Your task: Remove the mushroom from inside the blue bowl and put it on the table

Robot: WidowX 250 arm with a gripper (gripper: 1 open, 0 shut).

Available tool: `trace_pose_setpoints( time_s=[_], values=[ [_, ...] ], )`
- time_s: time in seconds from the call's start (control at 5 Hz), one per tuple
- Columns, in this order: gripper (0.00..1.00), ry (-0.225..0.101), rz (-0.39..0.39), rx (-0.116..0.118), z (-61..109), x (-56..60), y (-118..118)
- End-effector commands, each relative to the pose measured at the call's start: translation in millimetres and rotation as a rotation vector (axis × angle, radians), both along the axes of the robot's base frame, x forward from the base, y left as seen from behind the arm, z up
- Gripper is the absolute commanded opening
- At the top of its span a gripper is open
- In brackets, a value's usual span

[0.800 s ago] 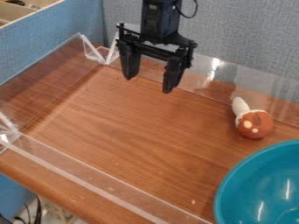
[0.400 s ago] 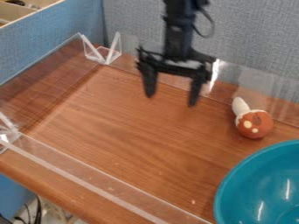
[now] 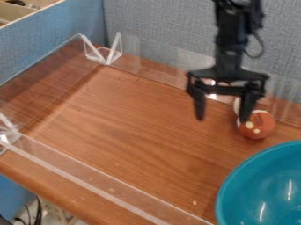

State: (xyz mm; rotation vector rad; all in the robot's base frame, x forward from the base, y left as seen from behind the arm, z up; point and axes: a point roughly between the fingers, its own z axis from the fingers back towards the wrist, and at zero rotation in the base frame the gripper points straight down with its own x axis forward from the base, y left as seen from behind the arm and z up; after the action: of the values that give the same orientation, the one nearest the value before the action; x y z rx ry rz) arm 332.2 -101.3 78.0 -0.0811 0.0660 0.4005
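Scanning left to right: bare counter [image 3: 129, 123], then gripper [image 3: 226, 107] pointing down, fingers [image 3: 200, 105] spread wide apart, nothing held. Mushroom [image 3: 252, 122] is seen lying on the counter just beside the right finger, outside the blue bowl [image 3: 265, 189] at near right. Grasp not made yet; prob. a lowering around the mushroom to grip it is needed next.

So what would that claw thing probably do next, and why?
Probably sink a little lower around the mushroom: the open end effector hangs right above it. The mushroom still lies on the table, outside the blue bowl.
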Motion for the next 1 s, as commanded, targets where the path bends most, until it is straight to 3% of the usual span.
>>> trace_pose_setpoints(
  time_s=[0.0,0.4,0.6,0.8],
  values=[
    [1.0,-0.087,0.135,-0.022,9.6,22.0,-17],
    [1.0,-0.103,0.194,-0.025,-23.6,29.3,-51],
    [1.0,-0.104,0.181,-0.022,-27.6,33.9,-44],
    [1.0,-0.127,0.169,-0.029,-17.9,36.4,-34]
  ],
)
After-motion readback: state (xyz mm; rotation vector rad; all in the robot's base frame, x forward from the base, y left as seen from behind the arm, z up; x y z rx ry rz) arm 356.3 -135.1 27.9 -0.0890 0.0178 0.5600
